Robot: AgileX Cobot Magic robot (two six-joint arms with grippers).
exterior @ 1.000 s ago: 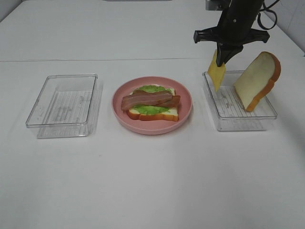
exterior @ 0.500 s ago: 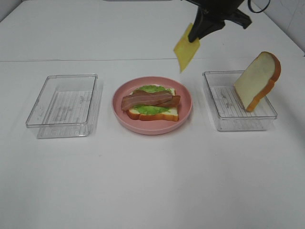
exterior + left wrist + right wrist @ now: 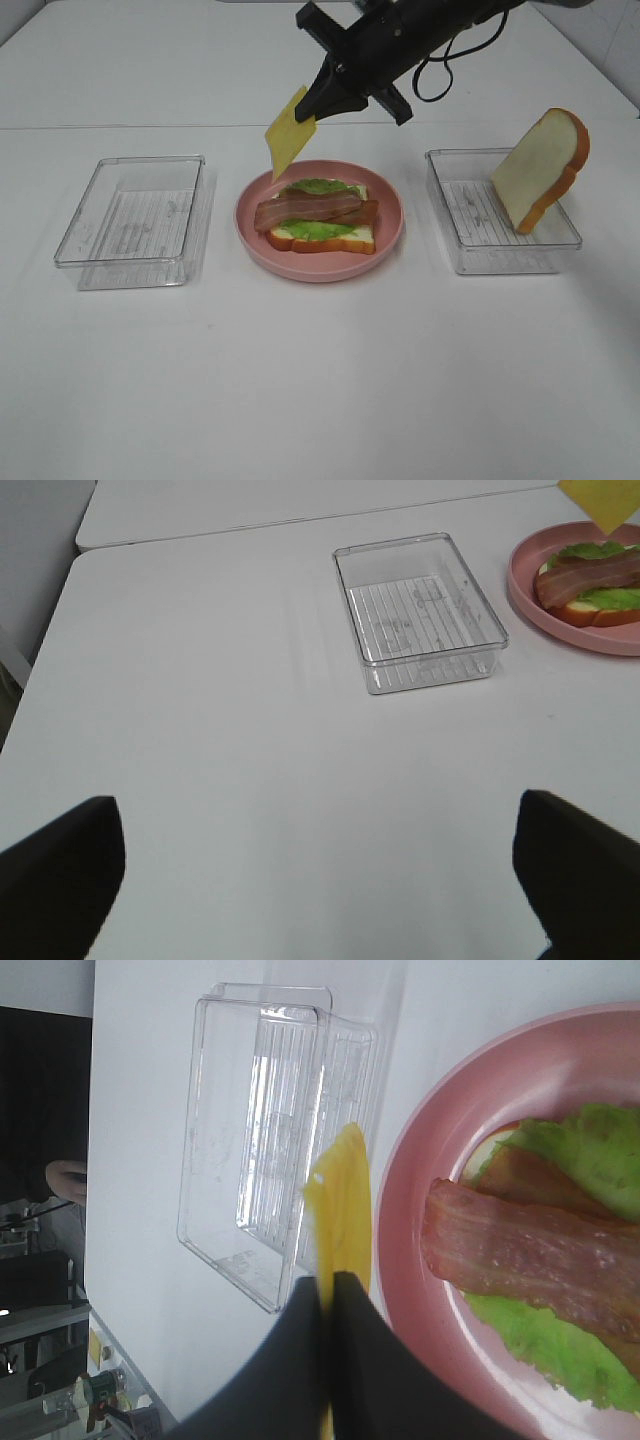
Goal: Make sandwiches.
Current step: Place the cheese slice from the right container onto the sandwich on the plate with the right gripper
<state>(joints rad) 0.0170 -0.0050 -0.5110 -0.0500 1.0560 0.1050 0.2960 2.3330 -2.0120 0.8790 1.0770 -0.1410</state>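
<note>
On the pink plate [image 3: 300, 268] lies one bread slice [image 3: 352, 241] with green lettuce [image 3: 318, 186] and bacon strips [image 3: 308, 209] on top. My right gripper [image 3: 308, 108] is shut on the thin yellow cheese square [image 3: 288, 133], which hangs above the plate's far left rim. In the right wrist view the cheese [image 3: 345, 1200] hangs edge-on from the gripper [image 3: 326, 1285], beside the bacon [image 3: 540, 1260]. The second bread slice [image 3: 540, 165] leans in the right clear tray [image 3: 500, 255]. My left gripper [image 3: 315, 805] is open and empty, over bare table.
An empty clear tray [image 3: 130, 210] stands left of the plate; it also shows in the left wrist view [image 3: 420, 610] and the right wrist view [image 3: 250, 1150]. The right arm and its cable reach in from the far right, above the table.
My right gripper has carried the cheese up out of the right tray and leftward, to above the plate's far left rim. The rest has not moved.
</note>
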